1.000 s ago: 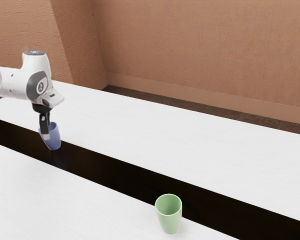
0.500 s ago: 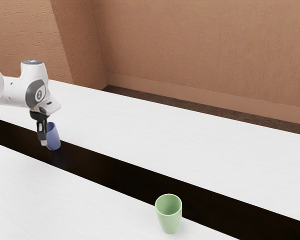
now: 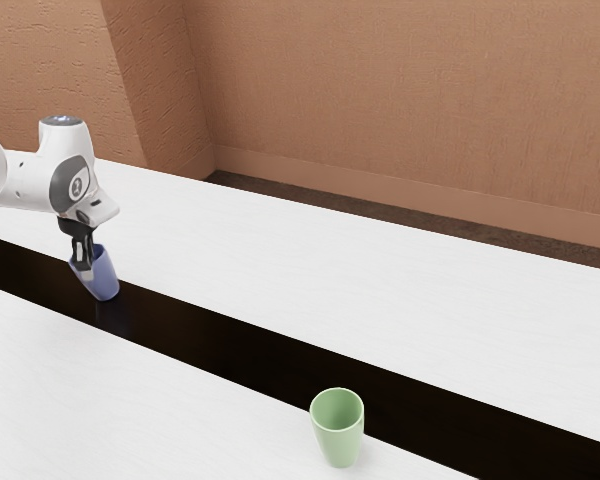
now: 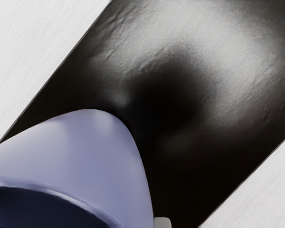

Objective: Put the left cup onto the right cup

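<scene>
1. Grasp step: the fingers (image 3: pixel 80 257) pinch the rim of the tilted purple cup (image 3: pixel 103 278), over the dark strip (image 3: pixel 280 365) of the desk (image 3: pixel 330 270)
2. Next, I judge: lift it clear and carry it above the green cup (image 3: pixel 337 428), well apart

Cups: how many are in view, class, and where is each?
2. The blue cup is tilted in the gripper over the dark strip at the exterior view's left; the green cup stands upright near its lower edge.

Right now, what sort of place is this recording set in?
Probably a bare simulated room: a white table crossed by a black stripe, textured brown walls, and a blue cup and a green cup.
</scene>
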`<move>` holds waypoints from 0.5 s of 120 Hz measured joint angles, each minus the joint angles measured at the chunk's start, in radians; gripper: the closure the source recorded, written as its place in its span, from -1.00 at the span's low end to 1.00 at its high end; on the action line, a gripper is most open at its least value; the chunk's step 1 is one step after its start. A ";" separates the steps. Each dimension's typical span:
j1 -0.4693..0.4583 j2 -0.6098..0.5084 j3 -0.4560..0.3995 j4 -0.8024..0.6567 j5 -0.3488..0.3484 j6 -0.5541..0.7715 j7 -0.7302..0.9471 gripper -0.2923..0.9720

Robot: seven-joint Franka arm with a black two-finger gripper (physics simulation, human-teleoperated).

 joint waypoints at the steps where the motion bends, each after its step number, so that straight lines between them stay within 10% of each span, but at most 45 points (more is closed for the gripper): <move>1: 0.000 0.000 0.000 0.000 0.000 0.000 0.000 0.67; 60: -0.027 -0.035 -0.001 0.000 0.016 -0.005 0.010 0.70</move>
